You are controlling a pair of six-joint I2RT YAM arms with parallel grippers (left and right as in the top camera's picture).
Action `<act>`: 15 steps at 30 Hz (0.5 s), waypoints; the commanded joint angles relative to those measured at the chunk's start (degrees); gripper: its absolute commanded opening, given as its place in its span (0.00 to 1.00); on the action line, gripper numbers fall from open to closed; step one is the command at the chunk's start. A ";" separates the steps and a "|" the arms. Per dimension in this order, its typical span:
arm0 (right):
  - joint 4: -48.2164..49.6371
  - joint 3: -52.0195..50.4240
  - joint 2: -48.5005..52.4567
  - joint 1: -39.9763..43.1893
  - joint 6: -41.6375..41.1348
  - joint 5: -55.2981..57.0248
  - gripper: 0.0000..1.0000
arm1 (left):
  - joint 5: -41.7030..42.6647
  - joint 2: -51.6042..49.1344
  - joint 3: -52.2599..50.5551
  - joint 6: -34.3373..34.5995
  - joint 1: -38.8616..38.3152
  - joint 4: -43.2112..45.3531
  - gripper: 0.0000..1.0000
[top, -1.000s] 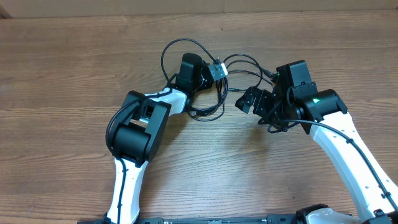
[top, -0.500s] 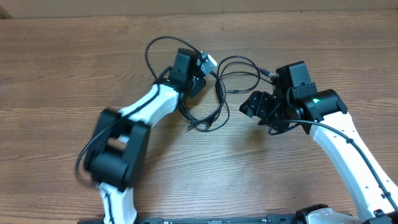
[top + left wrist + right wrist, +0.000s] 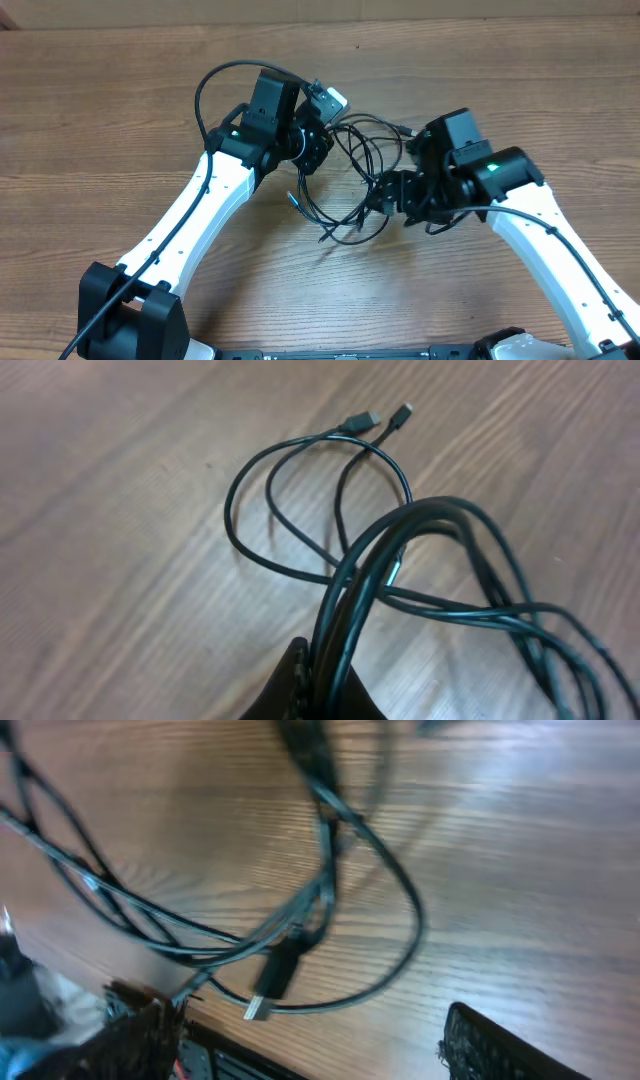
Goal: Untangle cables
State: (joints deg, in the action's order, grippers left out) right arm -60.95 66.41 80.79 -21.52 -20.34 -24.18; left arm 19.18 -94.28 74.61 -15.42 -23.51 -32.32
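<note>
The left claw point(image 3: 312, 150) is pressed together on the cables point(image 3: 345, 592), which rise from between its fingers as one tight bundle. Away from this claw the strands fan out into loose, overlapping loops lying on the desk point(image 3: 90, 90). In the left wrist view two plugs point(image 3: 365, 418) rest side by side at the end of the loops farthest from the claw.

The right claw point(image 3: 305, 1020) sits near the left claw, across the loops from it. Its fingers are spread wide, and a strand with one plug point(image 3: 272, 978) lies loose between them.

Bare wood is open on the outer and far sides of the left claw. A broad strip runs from it to the desk's far edge point(image 3: 320, 24), and wide stretches reach outward past both arms.
</note>
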 commanded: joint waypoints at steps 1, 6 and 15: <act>2.32 -0.09 -0.09 -2.73 3.96 2.49 0.82 | 3.67 1.09 0.15 2.21 0.24 -0.61 0.04; 5.99 -0.11 -0.09 -5.46 3.98 12.33 0.83 | 7.54 1.38 0.15 2.19 0.24 -0.61 0.04; 11.50 -1.27 0.74 -7.85 4.37 20.13 0.77 | 11.98 3.13 0.15 2.93 0.39 -0.46 0.04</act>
State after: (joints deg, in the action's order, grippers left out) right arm -50.54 66.35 80.97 -28.49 -16.47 -9.39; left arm 27.05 -94.06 74.61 -13.98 -23.49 -33.06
